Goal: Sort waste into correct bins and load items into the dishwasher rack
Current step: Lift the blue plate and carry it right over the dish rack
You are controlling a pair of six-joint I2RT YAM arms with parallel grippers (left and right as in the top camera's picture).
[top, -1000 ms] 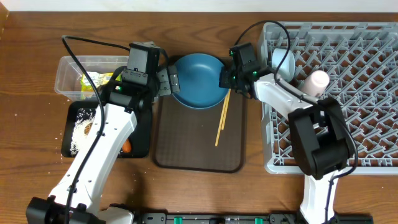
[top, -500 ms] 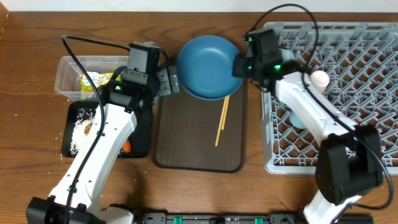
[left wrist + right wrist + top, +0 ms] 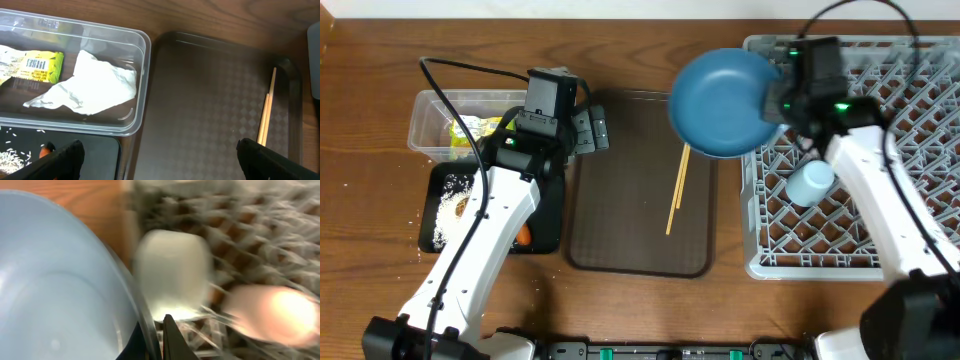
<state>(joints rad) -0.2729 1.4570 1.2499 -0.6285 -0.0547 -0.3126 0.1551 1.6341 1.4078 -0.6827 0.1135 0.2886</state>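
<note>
blue plate (image 3: 720, 100) is pinched at its rim by right hand (image 3: 156, 341) | held over dishwasher rack (image 3: 920, 215) left edge (wrist view blurred) | left hand (image 3: 160, 159) spread, nothing held

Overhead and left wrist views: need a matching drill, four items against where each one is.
Items:
1. blue plate
2. chopsticks
3. white napkin
4. light blue cup

Places:
A. in the clear tub
B. in the dishwasher rack
C. held by the right gripper
D. on the brown serving tray

Pairs: 1-C, 2-D, 3-A, 4-B.
</note>
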